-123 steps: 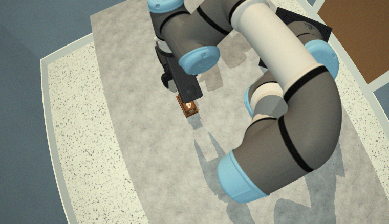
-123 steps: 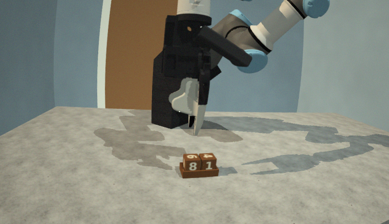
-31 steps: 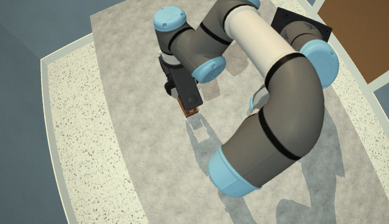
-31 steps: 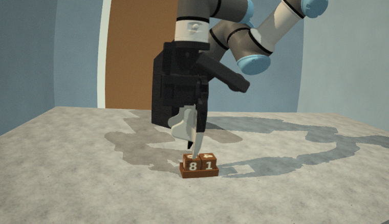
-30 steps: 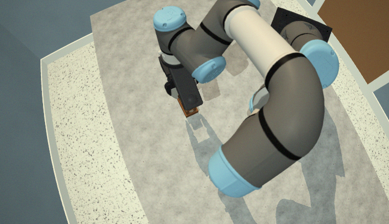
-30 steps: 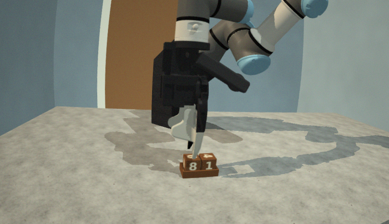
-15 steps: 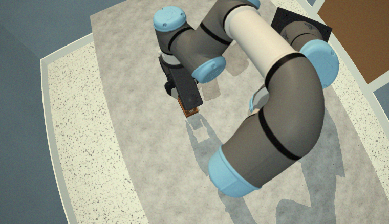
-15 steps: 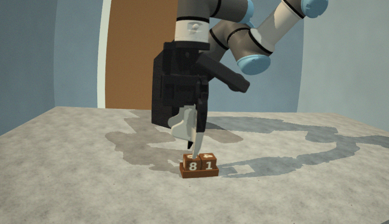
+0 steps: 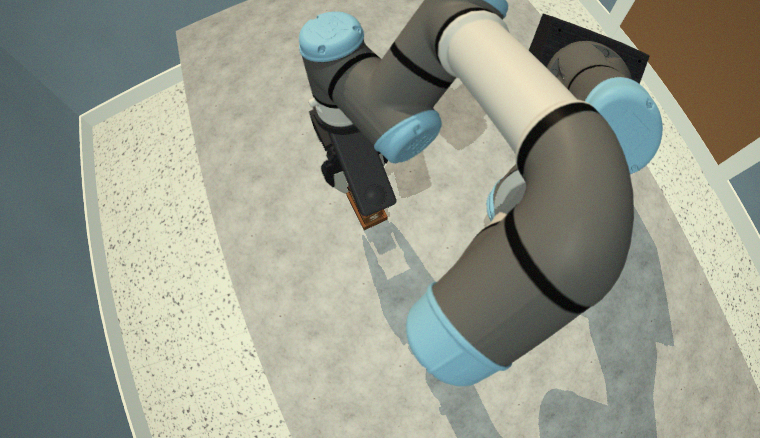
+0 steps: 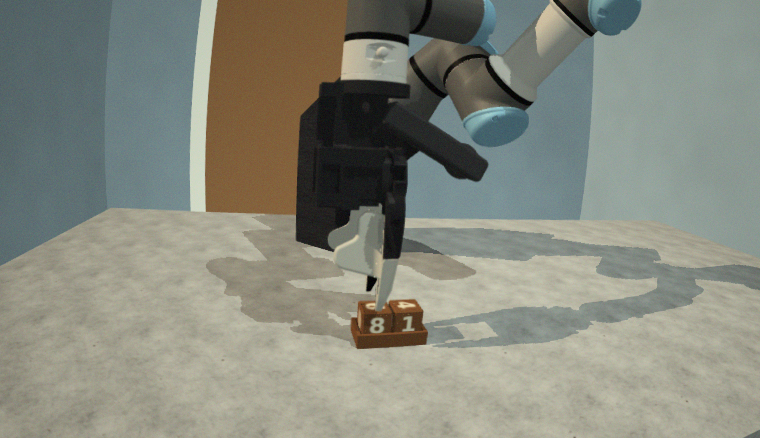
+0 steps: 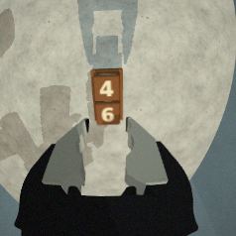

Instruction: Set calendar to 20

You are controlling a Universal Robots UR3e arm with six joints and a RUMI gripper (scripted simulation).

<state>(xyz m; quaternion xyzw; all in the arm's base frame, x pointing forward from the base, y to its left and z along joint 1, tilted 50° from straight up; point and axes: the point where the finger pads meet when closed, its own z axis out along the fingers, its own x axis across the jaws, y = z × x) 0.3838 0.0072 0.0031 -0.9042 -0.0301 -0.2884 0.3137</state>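
A small brown tray stands on the grey table top and holds two brown cubes side by side, both flat. In the exterior view the left cube shows 8 on its front and the right cube shows 1. From the wrist, their tops read 6 and 4. My gripper points straight down, its fingers partly apart and a little wider than a cube. The fingertips are level with the top of the 6/8 cube, one on each side, with nothing gripped. I see no month name.
The arm's elbow and forearm hang over the table to the right of the tray. The black base plate sits at the far table edge. Speckled floor lies around the table.
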